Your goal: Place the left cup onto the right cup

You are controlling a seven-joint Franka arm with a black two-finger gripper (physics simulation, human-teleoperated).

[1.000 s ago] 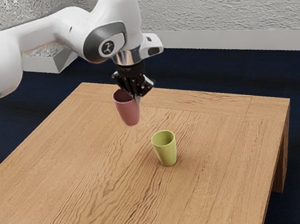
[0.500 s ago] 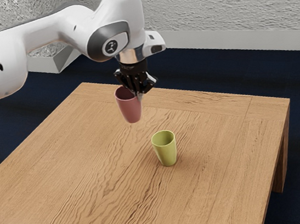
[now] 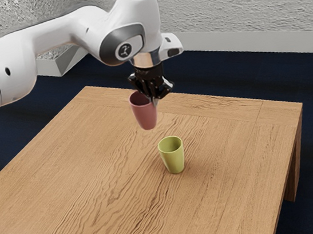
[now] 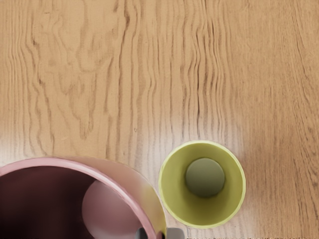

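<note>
My gripper (image 3: pixel 152 98) is shut on the rim of a pink cup (image 3: pixel 145 115), which hangs upright in the air above the wooden table (image 3: pixel 84 184). A green cup (image 3: pixel 172 154) stands upright on the table, below the pink cup and a little toward the exterior view's right. In the wrist view the pink cup (image 4: pixel 60 199) is large and close under my hand, and the green cup (image 4: pixel 202 183) shows its open mouth just beside it.
The table's far edge and its right edge (image 3: pixel 286 134) drop off to a dark blue floor. A grey wall runs along the back.
My arm has carried the pink cup toward the exterior view's right, closer to a spot above the green cup. The green cup has stayed where it was.
</note>
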